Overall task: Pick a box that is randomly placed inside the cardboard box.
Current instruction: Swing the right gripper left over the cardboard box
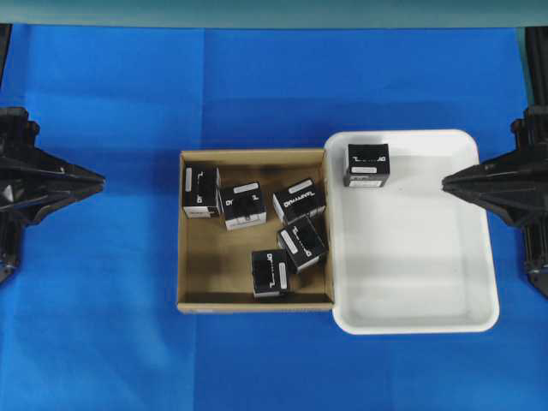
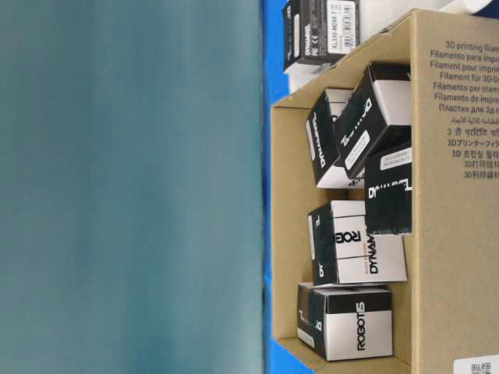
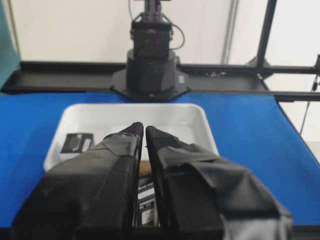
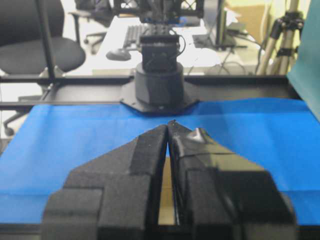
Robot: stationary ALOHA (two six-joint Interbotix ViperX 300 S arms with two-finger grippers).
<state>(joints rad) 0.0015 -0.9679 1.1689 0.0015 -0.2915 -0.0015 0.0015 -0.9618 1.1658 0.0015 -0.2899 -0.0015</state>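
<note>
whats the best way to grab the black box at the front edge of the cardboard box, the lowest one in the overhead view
Probably from straight above, gripping the black box across its left and right side faces. It sits roughly square to the cardboard box, with bare floor on its left. The neighbouring box crowds its upper right corner, so that finger has less room. Both the left gripper and right gripper are shut and well clear.

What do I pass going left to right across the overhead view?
Left gripper → cardboard box holding five black boxes → white tray with one black box → right gripper.
</note>
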